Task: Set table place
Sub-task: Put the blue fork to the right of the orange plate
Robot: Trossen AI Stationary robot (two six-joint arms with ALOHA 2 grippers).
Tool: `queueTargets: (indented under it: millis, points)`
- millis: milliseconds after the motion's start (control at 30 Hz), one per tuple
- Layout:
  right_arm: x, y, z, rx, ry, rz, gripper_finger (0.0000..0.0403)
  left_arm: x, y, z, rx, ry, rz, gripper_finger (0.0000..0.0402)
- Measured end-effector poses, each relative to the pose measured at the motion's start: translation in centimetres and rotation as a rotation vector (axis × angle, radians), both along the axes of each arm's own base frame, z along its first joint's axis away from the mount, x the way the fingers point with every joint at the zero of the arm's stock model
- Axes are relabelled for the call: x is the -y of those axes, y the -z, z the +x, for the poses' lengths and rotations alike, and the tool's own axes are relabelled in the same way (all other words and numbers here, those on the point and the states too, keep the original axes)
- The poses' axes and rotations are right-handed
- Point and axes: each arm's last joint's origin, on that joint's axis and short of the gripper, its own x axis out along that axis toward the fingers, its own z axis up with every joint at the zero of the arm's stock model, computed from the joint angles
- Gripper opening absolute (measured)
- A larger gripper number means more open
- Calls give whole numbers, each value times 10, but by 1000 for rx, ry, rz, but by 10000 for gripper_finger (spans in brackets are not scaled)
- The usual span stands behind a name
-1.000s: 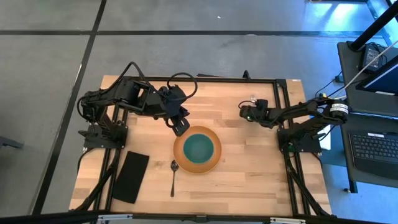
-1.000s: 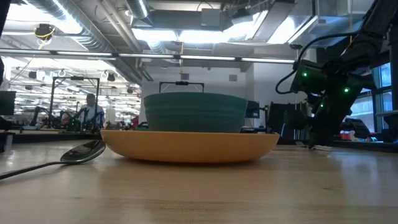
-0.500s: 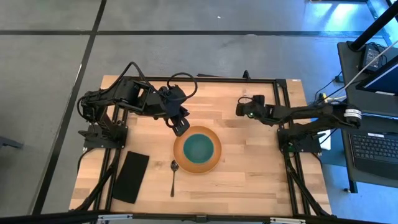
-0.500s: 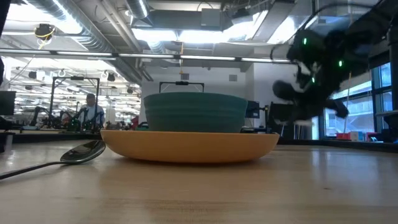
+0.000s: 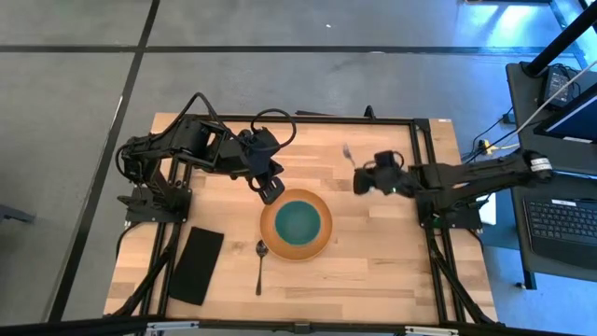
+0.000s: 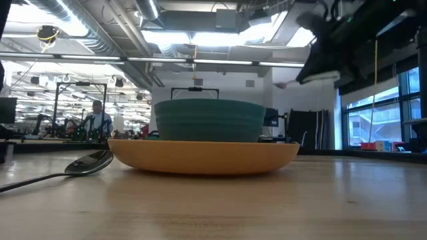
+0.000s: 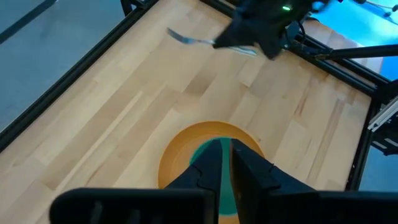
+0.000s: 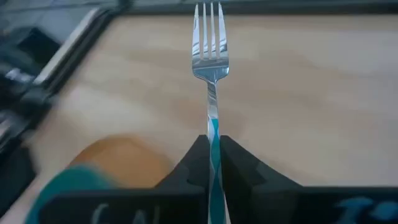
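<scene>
An orange plate (image 5: 320, 245) with a teal bowl (image 5: 298, 222) on it stands at the table's middle, and shows in the low view too (image 6: 203, 155). A spoon (image 5: 260, 263) and a black napkin (image 5: 197, 265) lie to the plate's left. My right gripper (image 5: 366, 179) is shut on a silver fork (image 8: 210, 56) high above the table, right of the plate and toward the far side. My left gripper (image 5: 270, 190) hovers shut and empty over the plate's far left rim. My right gripper pinches the fork's handle (image 8: 213, 132) between its two fingers. The fork runs on along the fingers, its tines (image 8: 209, 25) ahead of them toward the far left (image 5: 347, 149). It is lifted clear of the table and lies about level (image 6: 287, 84).
The black metal frame (image 5: 422, 168) runs along the table's edges, with the arm bases on the left and right. Bare wood (image 5: 373, 271) lies right of the plate and along the near edge. A laptop (image 5: 564, 219) stands off the table's right side.
My right gripper has risen well above the table with the fork, lifting it clear, and has come a little toward the near edge. The left arm, plate, bowl, spoon and napkin have kept still.
</scene>
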Motion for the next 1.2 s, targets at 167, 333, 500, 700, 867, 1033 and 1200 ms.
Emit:
queueTargets:
  millis: [167, 333, 500, 700, 867, 1033, 1200]
  points:
    - [-39, 1, 1, 35, -69, 76, 23, 0, 0, 0, 1, 0, 0, 15]
    - [-78, 18, 0, 29, -98, 149, 23, 0, 0, 1, 8, 0, -1, 7]
    - [-106, 45, 3, 43, -13, 150, 23, 0, -1, 1, 17, -11, 0, 1]
    - [-126, 80, 22, -74, 41, 99, 23, 0, -1, 1, 17, -11, 0, 11]
    - [-134, 92, 39, -221, 135, 15, 23, 0, -1, 1, 18, -13, -1, 24]
    - [-142, 106, 52, -256, 248, 3, 23, 0, -1, 1, 26, -34, -21, 34]
    - [-152, 128, 65, -318, 250, 29, 23, 0, -1, 1, 37, -63, -47, 44]
